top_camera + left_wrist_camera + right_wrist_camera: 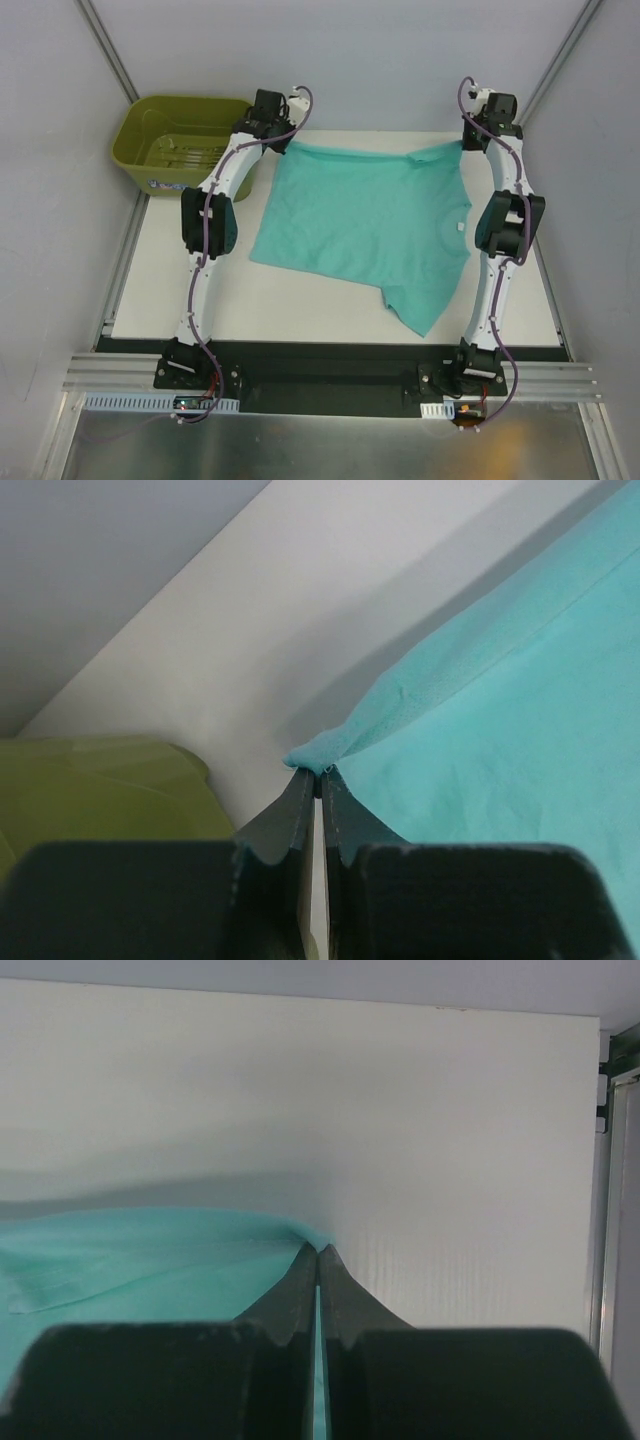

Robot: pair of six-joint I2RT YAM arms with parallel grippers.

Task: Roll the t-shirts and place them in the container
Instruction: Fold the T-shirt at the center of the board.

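In the top view, the t-shirt (365, 225) is seen spread on the table (300, 300). Its far edge is drawn in a line from the left claw (287, 145) to the right claw (463, 142), and the rest trails back from them towards the arm bases. Each claw is closed on a far corner of the cloth. The step in hand is judged to be the laying-out, with no roll begun yet. It would be done well if both corners are held level, equally taut and moved together, so that the thin cloth is not skewed. The loose sleeve near the right arm's base should be flattened first. Both arms are stretched far forward, elbows raised, wrists turned inward towards one another. A tub (180, 140) stands just outside the left claw.

In the left wrist view, the jaws are pressed together with a bunched tip of cloth pinched at their very end. The t-shirt is spread to the claw's right and the tub sits to its left. So slight a pinch may be judged liable to slip.

In the right wrist view, the jaws are shut on a thin edge of cloth. The t-shirt lies to the claw's left, with bare table ahead.
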